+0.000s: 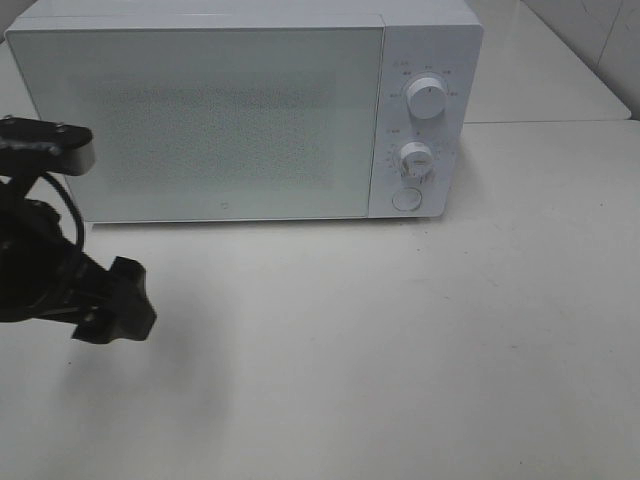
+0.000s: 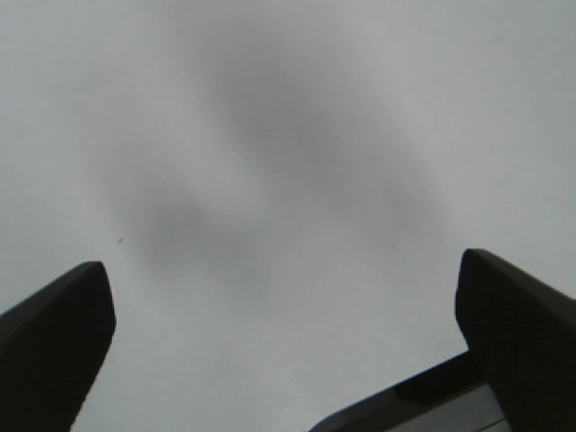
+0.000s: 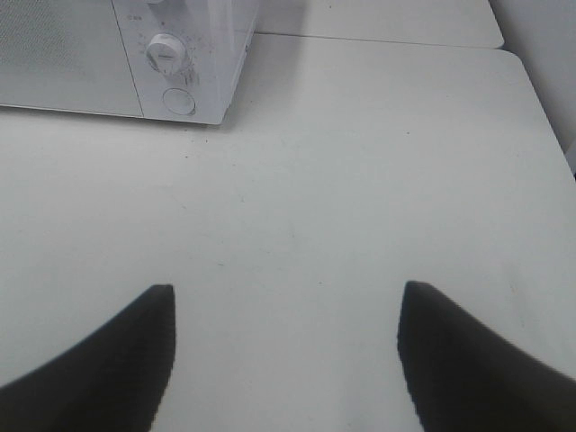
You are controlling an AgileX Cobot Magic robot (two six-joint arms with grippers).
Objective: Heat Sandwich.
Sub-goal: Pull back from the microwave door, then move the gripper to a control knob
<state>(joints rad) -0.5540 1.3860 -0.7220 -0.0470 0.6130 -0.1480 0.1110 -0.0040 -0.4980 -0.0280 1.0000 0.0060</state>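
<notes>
The sandwich is out of view in every frame. A white microwave (image 1: 200, 120) stands at the back of the table with its door shut; its lower knob and round button also show in the right wrist view (image 3: 171, 54). My left gripper (image 1: 120, 300) hangs low over the table in front of the microwave's left end. Its jaws are open in the left wrist view (image 2: 283, 270), with only bare tabletop between them. My right gripper (image 3: 288, 292) is open too, empty, above the table some way from the microwave's control panel. It does not show in the exterior view.
The microwave's panel carries two knobs (image 1: 428, 100) (image 1: 416, 158) and a round button (image 1: 406, 198). The white table (image 1: 400, 350) stretches in front of the microwave. A second table surface (image 1: 550, 70) lies behind at the right.
</notes>
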